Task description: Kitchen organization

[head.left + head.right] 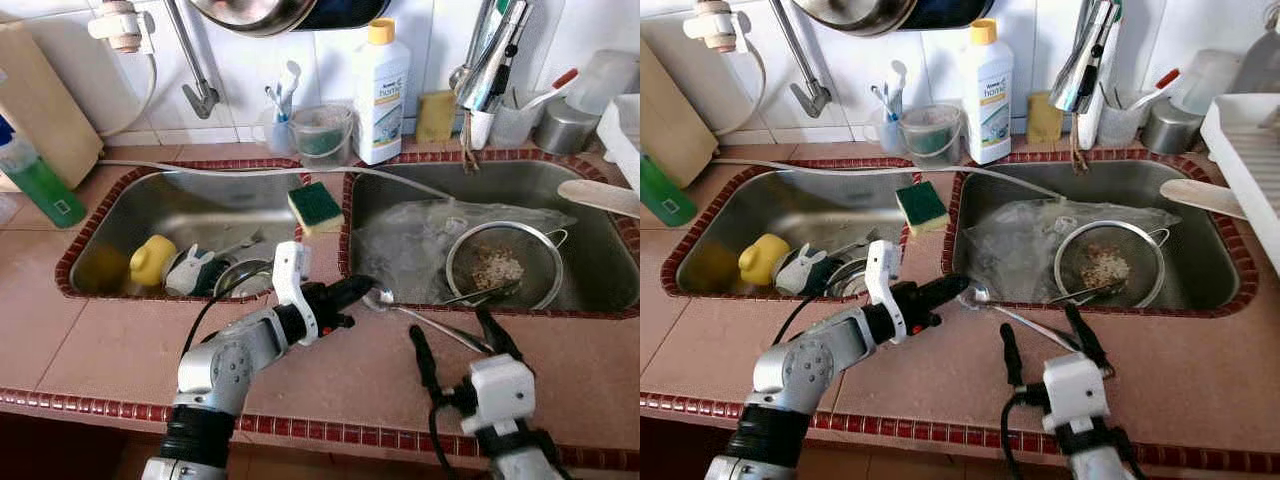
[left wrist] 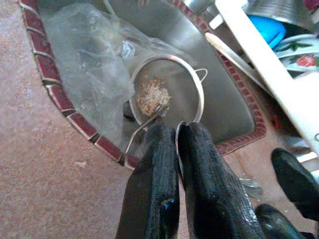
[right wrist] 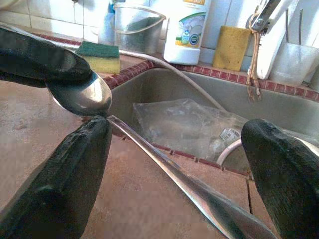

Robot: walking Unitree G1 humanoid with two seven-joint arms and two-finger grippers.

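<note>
Glossy metal spoon (image 3: 84,97), brushed steel sink (image 1: 590,270) (crinkled clear plastic bag (image 1: 410,245) inside), matt speckled countertop (image 1: 100,340).

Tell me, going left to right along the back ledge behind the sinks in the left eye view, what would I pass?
Green bottle → clear cup with toothbrushes → small clear bucket → white detergent bottle → yellow sponge → steel pot.
</note>
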